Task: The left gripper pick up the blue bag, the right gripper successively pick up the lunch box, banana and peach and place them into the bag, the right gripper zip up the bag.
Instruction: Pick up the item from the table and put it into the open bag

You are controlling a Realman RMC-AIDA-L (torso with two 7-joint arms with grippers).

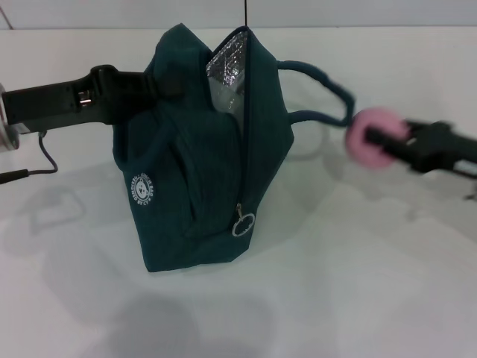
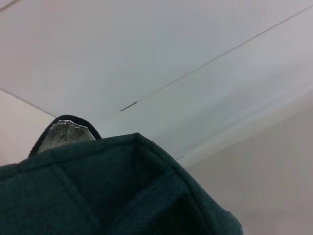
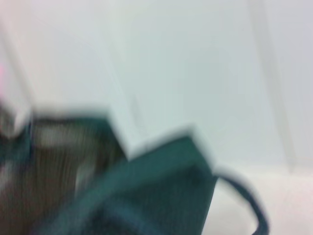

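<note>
Gripping peach (image 1: 373,137), right gripper (image 1: 387,140) fingers clamped; left gripper (image 1: 160,88) fingers hidden, undeterminable; blue bag (image 1: 201,186) unzipped.

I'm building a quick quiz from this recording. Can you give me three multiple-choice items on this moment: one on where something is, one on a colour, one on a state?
1. Where is the peach?
A. Inside the bag
B. Held in the air on the robot's right of the bag
C. Lying on the table in front of the bag

2. What colour is the lining seen in the mouth of the blue bag?
A. Silver
B. Red
C. Yellow

3. How is the bag's zip?
A. Fully closed
B. Open, with the ring pull low on the front
C. Torn off

Answers:
1. B: the right gripper holds the peach clear of the table, beside the handles.
2. A: shiny silver foil shows in the opening.
3. B: the mouth gapes while the left gripper holds the bag's top edge.
</note>
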